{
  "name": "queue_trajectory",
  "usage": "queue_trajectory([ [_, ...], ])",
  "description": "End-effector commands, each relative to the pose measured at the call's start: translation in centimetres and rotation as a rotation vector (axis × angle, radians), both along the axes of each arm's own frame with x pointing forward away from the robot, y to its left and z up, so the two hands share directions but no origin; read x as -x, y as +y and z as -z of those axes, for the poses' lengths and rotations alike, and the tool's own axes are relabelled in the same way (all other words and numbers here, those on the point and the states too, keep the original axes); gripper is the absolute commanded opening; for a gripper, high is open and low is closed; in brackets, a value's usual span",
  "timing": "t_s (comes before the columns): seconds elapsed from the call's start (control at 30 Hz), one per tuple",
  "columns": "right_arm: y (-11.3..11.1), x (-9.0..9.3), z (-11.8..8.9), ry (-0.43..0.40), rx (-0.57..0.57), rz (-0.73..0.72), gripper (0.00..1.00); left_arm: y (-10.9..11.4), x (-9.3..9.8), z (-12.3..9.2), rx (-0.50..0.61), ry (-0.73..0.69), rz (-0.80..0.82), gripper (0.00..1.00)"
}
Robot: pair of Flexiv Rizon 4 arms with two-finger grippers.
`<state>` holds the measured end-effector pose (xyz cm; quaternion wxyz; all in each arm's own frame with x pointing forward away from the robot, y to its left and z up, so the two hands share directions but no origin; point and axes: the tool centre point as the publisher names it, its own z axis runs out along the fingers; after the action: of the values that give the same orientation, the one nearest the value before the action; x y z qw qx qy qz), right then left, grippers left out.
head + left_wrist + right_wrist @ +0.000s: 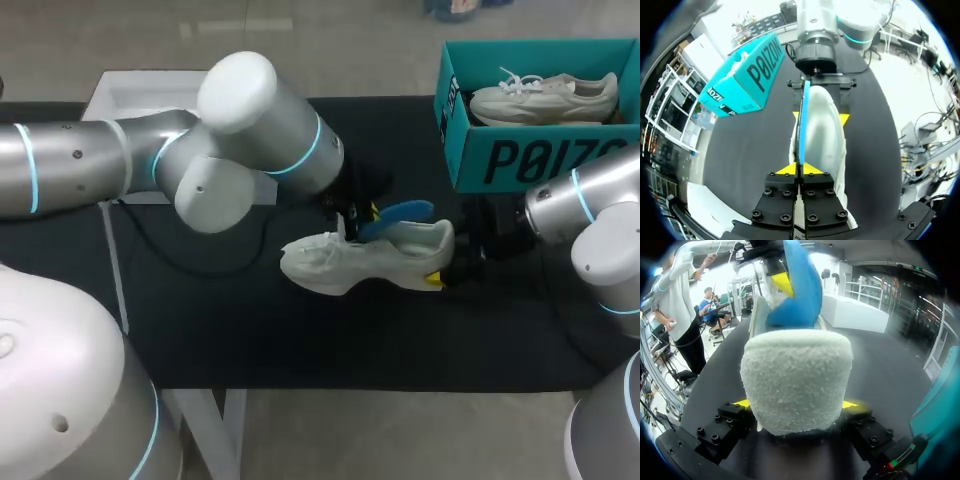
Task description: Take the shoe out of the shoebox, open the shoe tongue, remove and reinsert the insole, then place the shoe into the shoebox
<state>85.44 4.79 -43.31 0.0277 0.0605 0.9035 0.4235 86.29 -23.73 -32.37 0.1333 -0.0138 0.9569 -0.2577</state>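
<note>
1. Found the widest bare stretch of the black-covered table [300,340] in front of the white knit sneaker [365,262], running out to the near edge.
2. Noted tighter room to the rear right: a teal cardboard shoebox [520,160] stood there, open side up, near the sneaker's heel but apart from it.
3. Saw a second white sneaker [545,98] lying inside that box.
4. Spotted a white shallow lid [140,95] at the far left edge, and a black cable [170,255] looping over the cloth beneath the left arm.
5. Placed the white knit sneaker just right of the table's middle, sole downward, toe left and heel right; could not tell whether the sole touched the cloth.
6. Traced the left arm in from the left edge, its big elbow joint folded high over the cloth, its wrist behind the sneaker.
7. Found the left gripper [800,169] clenched on a blue foam insole [803,120], yellow tips pinching its thin edge from both sides.
8. Saw that insole turned on edge along the shoe's length, partly risen out of the opening, its lower part hidden behind the heel collar.
9. Traced the right arm in low from the right edge, wrist lying level toward the heel.
10. Found the right gripper [795,404] grasping the sneaker's heel, one yellow-tipped finger pressed against each side.
</note>
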Motion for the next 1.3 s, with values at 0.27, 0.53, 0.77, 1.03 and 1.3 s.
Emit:
queue_trajectory([
  [0.27, 0.2, 0.2, 0.4, 0.0, 0.003, 0.0, 0.0, -1.1, 1.4, -4.6, 0.167, -0.037, 0.162, 0.0],
  [0.53, 0.2, 0.2, 0.4, 0.0, 0.003, 0.0, 0.0, -1.1, 1.4, -4.6, 0.167, -0.037, 0.162, 0.0],
  [0.77, 0.2, 0.2, 0.4, 0.0, 0.003, 0.0, 0.0, -0.8, 1.6, -5.2, 0.185, -0.007, 0.15, 0.0],
  [1.03, 0.2, 0.2, 0.4, 0.0, 0.003, 0.0, 0.0, -0.3, 3.8, -11.1, 0.322, 0.132, 0.126, 0.0],
  [1.3, 0.2, 0.2, 0.4, 0.0, 0.003, 0.0, 0.0, -0.3, 6.5, -15.9, 0.481, 0.234, 0.21, 0.0],
])
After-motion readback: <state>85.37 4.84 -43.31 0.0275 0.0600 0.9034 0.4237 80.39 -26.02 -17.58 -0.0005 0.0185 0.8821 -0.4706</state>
